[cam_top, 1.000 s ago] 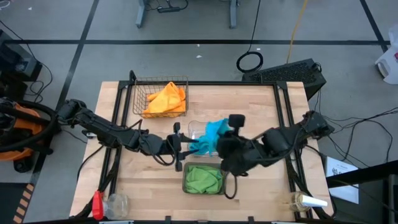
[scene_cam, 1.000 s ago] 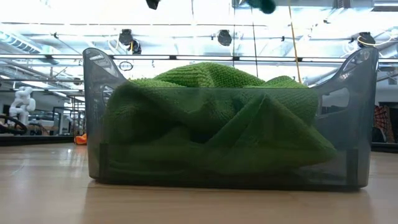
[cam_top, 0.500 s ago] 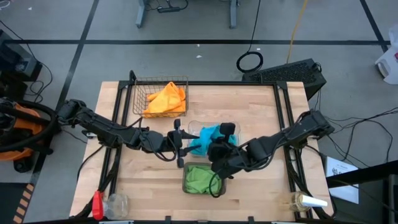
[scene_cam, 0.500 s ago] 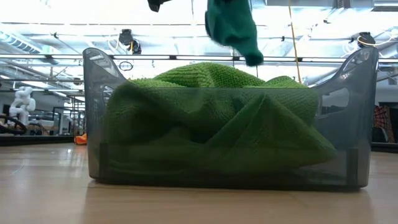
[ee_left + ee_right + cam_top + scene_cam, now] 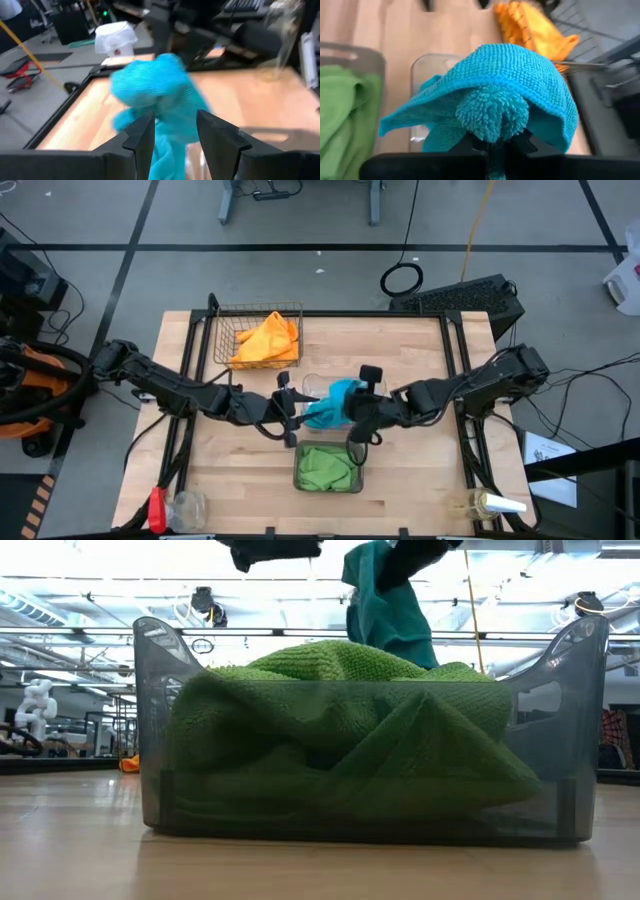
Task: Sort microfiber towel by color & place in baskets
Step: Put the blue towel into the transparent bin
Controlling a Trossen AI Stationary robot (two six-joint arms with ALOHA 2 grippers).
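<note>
the right gripper (image 5: 492,142) is pinched tight on a teal-blue towel (image 5: 495,107), which bunches over its fingertips and hangs just past them. directly beyond and below the cloth sits the clear plastic tray (image 5: 427,67), its long axis running away from the gripper, so the drop looks like a short move forward and down. the left gripper (image 5: 172,132) stands partly open on the tray's other side, the same towel beyond its fingertips and nothing between its fingers. farther off, the wire-mesh basket (image 5: 245,330) holds orange-yellow cloth.
</note>
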